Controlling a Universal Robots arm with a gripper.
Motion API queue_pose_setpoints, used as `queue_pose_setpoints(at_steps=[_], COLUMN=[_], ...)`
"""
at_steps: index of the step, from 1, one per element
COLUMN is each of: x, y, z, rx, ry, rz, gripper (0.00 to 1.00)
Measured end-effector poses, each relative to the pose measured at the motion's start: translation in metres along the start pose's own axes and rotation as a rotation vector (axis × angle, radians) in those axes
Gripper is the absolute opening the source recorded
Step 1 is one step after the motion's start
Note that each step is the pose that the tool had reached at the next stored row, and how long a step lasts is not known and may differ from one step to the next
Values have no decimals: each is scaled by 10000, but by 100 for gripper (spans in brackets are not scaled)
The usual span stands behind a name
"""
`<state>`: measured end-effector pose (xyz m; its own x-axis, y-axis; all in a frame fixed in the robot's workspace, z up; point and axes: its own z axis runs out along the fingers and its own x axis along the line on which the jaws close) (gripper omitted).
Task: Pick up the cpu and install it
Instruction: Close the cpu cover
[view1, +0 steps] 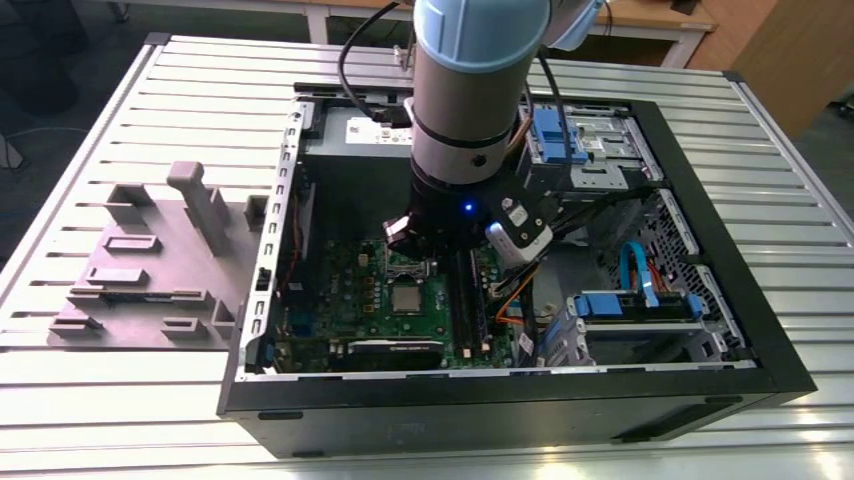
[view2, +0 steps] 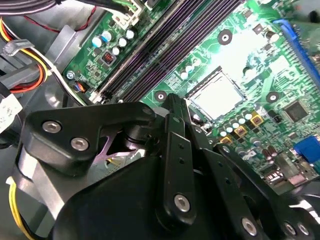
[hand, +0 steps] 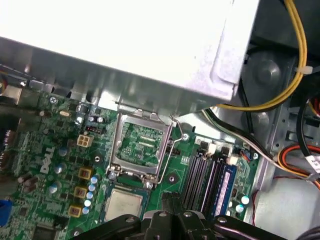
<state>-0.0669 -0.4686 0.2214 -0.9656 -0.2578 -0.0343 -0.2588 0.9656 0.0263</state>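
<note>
Hovering over the motherboard (hand: 60, 160), the gripper (hand: 169, 196) has its fingers pressed together, holding nothing. The cpu (hand: 122, 205) lies in its socket near the fingertips. Beyond it are the raised retention frame (hand: 140, 145) and the power supply housing (hand: 125, 40).

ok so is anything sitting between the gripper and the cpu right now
Nothing visible. The cpu lies flat on the motherboard with its top uncovered; the hinged metal frame is swung open, away from it. The gripper hangs over the board near the cpu, with only open air between.
</note>
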Motion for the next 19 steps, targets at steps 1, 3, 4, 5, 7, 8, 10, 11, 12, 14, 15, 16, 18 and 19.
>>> queue_pose_setpoints(at_steps=[1, 3, 4, 5, 7, 8, 10, 11, 12, 14, 15, 16, 18, 19], x=[0, 1, 0, 0, -2, -2, -2, -2, -3, -3, -2, -2, -2, -2], y=[0, 0, 0, 2, 10, 11, 12, 12, 12, 12, 12, 12, 12, 12], z=[0, 1, 1, 2, 4, 5, 5, 5, 5, 5, 5, 5, 5, 5], rx=[1, 1, 0, -12, -32, -46, -51, -53, -55, -57, -58, -59, -72, -84], ry=[1, 1, 1, -2, -8, -12, -14, -14, -15, -15, -15, -16, -19, -22], rz=[0, 1, 1, 1, 2, 2, 3, 3, 3, 3, 3, 3, 3, 4], gripper=[10, 10, 10, 10, 10, 10, 10, 10, 10, 10, 10, 10, 10, 10])
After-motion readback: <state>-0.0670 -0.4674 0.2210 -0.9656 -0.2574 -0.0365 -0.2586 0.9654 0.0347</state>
